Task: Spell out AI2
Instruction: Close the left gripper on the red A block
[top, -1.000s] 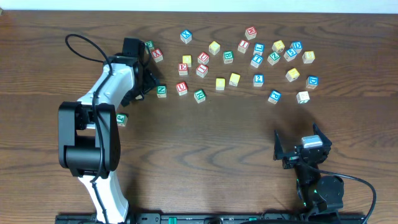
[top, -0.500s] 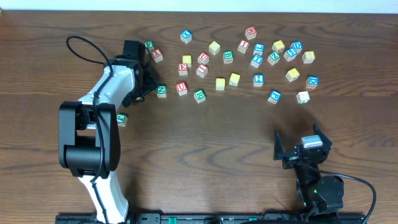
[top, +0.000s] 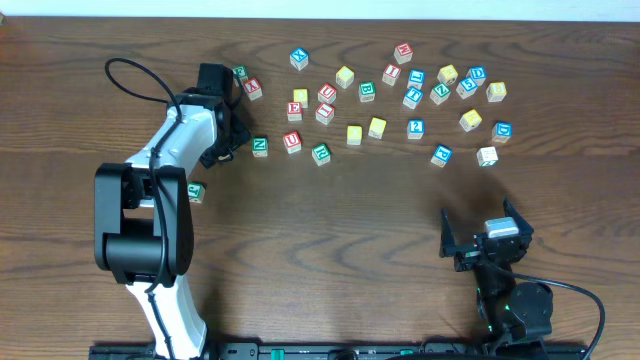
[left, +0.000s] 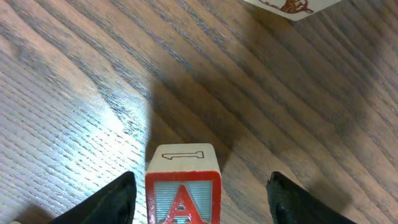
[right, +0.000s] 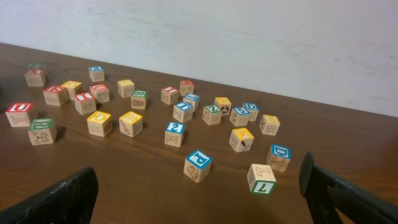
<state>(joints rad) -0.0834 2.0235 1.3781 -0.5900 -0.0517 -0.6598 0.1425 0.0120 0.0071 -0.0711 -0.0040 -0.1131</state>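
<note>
In the left wrist view, the wooden cube with a red A (left: 183, 190) stands on the table between my left gripper's open jaws (left: 200, 186), closer to the left jaw. In the overhead view the left gripper (top: 229, 132) is at the left end of the scattered cubes, and I cannot pick out the A cube there. The cube with a blue 2 (right: 175, 132) sits mid-scatter; it also shows in the overhead view (top: 416, 128). I cannot read which red cube bears the I. My right gripper (top: 482, 226) is open and empty, near the table's front right (right: 199, 190).
Several other lettered cubes lie across the back, among them a blue P (right: 197, 165), a green 7 (right: 261, 179) and a blue D (right: 278, 157). A green cube (top: 194, 191) sits beside the left arm. A black cable (top: 125, 70) loops at the back left.
</note>
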